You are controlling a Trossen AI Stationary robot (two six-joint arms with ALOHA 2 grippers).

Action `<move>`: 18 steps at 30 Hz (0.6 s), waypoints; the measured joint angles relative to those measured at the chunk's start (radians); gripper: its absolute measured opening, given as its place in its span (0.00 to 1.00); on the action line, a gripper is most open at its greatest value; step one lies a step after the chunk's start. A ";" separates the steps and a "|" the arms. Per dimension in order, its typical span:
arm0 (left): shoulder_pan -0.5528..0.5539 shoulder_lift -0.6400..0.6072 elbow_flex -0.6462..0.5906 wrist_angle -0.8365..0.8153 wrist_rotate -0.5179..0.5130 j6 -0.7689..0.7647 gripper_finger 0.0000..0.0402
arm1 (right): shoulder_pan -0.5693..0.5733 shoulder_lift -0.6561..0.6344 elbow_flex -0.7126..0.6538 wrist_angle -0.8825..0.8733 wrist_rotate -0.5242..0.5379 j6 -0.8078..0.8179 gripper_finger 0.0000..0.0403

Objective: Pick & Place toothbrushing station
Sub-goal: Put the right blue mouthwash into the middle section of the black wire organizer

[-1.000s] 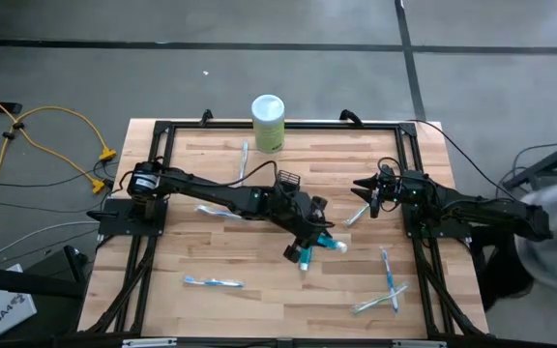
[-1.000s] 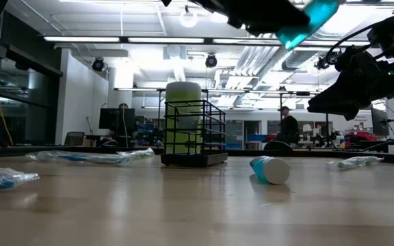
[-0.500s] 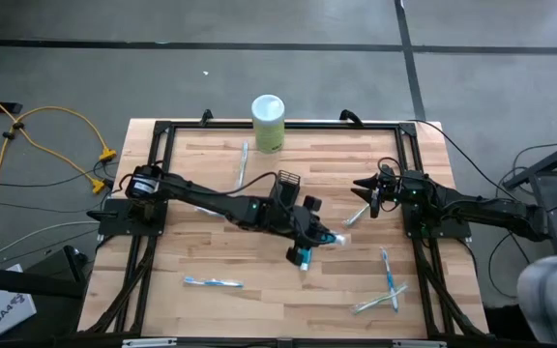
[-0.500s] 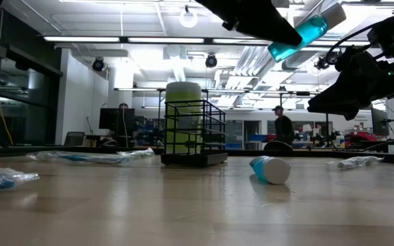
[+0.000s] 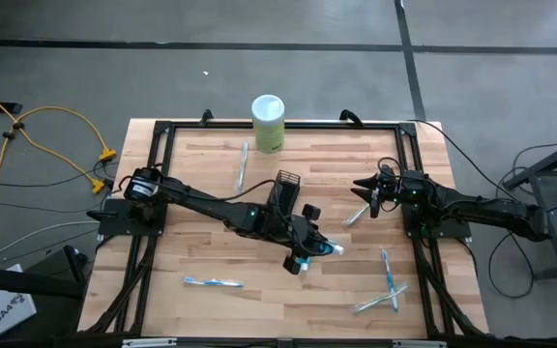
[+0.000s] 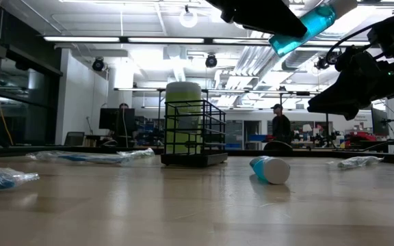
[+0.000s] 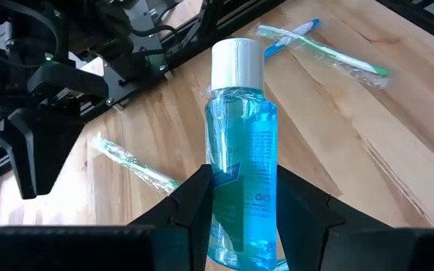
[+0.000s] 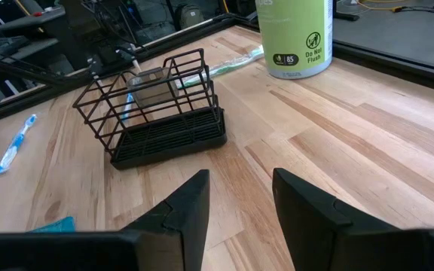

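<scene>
Above mid-counter [image 5: 211,261], a teal tube [image 7: 241,162], judged light, rigid and slippery, was held mid-body by the left gripper [image 7: 243,203] fingers; the right gripper's [image 8: 239,197] fingers were parted, empty.

The tube [image 7: 241,158] is clear teal-blue with a white cap. The wire holder [image 8: 157,109] is black. The canister [image 5: 268,123] is pale green, the tabletop [image 5: 211,237] light striped wood.

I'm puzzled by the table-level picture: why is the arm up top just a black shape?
Low view: bright ceiling lights behind it backlight the left gripper into a silhouette, and only the teal tube glows through. Left wrist view: lit from the front, the same tube shows clearly.
</scene>
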 joint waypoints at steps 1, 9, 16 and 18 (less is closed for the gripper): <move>0.000 0.000 0.000 -0.006 0.000 0.000 0.29 | 0.000 0.000 0.000 0.001 0.000 0.000 0.34; 0.004 0.000 0.000 -0.077 -0.001 -0.049 0.29 | 0.000 0.000 0.000 0.076 -0.097 0.232 0.34; 0.007 0.000 0.000 -0.127 -0.047 -0.063 0.29 | 0.000 0.000 0.000 0.101 -0.252 0.277 0.34; 0.007 0.000 0.000 -0.125 -0.050 -0.063 0.29 | 0.013 0.000 0.000 0.105 -0.263 0.290 0.34</move>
